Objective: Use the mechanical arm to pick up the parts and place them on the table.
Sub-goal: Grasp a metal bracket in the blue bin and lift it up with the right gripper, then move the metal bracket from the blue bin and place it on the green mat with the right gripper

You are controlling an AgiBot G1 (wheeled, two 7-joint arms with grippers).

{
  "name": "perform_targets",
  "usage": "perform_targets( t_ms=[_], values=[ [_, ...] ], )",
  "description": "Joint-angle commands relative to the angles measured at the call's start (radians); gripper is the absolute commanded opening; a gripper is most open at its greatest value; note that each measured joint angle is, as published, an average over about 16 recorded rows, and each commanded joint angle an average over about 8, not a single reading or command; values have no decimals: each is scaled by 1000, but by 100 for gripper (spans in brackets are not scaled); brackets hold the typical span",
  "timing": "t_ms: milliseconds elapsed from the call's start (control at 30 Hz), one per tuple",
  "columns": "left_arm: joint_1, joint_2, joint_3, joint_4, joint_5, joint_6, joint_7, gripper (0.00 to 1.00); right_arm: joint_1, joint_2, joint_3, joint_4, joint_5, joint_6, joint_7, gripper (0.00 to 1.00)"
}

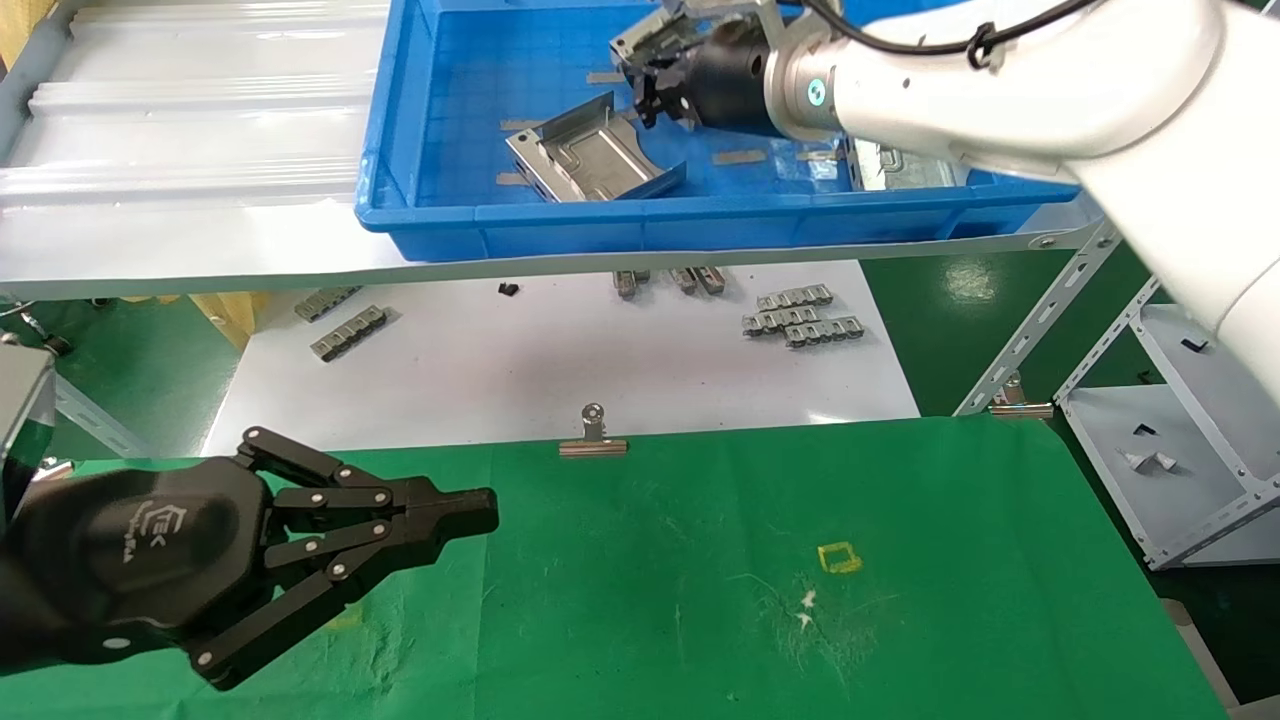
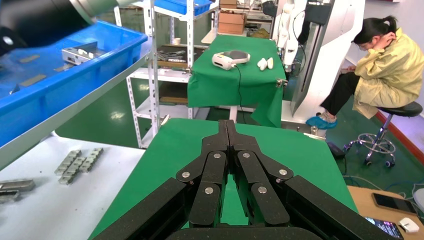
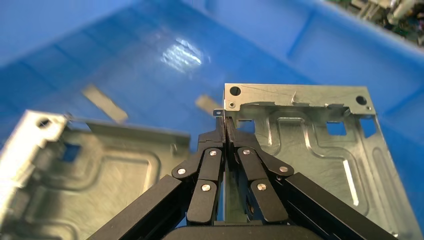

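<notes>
Right hand (image 1: 645,85) is inside the blue bin (image 1: 420,215), fingers clamped on a silver part's (image 3: 300,135) wall edge. Just beside it lies another part (image 1: 590,155). Left hand (image 1: 480,515) hovers pinched together over the green worktop (image 1: 900,600).

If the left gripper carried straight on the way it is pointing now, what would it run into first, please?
Probably nothing nearby: the left gripper, shut and empty, points along the green table, and its wrist view shows only bare cloth ahead to the far edge. Whether it rides above the cloth is unclear.
</notes>
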Motion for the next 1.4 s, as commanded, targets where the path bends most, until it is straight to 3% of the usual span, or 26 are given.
perform_targets(
  t_ms=[33, 267, 300, 400, 667, 967, 1100, 1400],
  values=[
    [0, 0, 0, 0, 0, 0, 0, 8, 9, 1, 3, 1, 20, -8, -22, 0],
    [0, 0, 0, 0, 0, 0, 0, 95, 63, 56, 67, 3, 114, -108, -181, 0],
    [0, 0, 0, 0, 0, 0, 0, 100, 70, 74, 81, 12, 132, -137, -211, 0],
    [0, 0, 0, 0, 0, 0, 0, 100, 85, 145, 125, 56, 196, -250, -315, 0],
    [0, 0, 0, 0, 0, 0, 0, 100, 74, 360, 227, 161, 377, -655, -613, 0],
    [0, 0, 0, 0, 0, 0, 0, 100, 61, 524, 226, 200, 444, -1027, -786, 0],
    [0, 0, 0, 0, 0, 0, 0, 100, 27, 599, 178, 252, 466, -1102, -832, 0],
    [0, 0, 0, 0, 0, 0, 0, 100, -65, 710, 38, 284, 525, -1103, -943, 0]
  ],
)
